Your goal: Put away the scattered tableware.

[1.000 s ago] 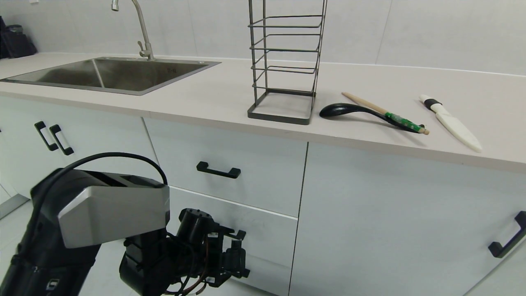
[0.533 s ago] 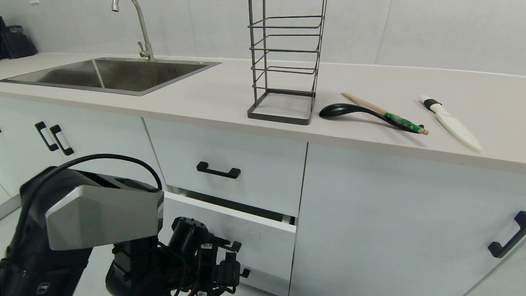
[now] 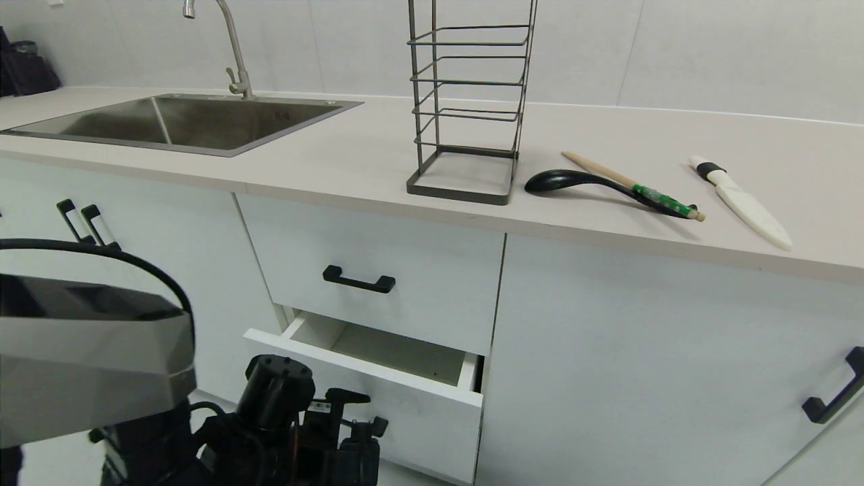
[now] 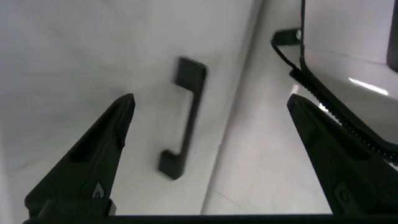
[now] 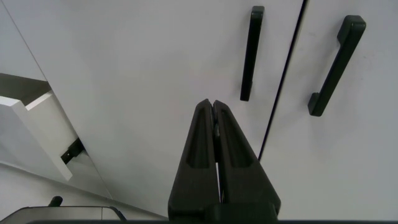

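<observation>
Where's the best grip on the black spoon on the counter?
Probably mid-handle, from above, jaws across it: the black spoon lies flat, its handle seemingly arched off the counter. Stay nearer the bowl; the wooden stick meets the handle's far end.

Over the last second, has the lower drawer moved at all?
Yes. The lower drawer has slid out toward the robot. Its front now stands well forward of the upper drawer, which stays flush, and its white inside shows.

Black ladle, white knife with black band, white drawer.
</observation>
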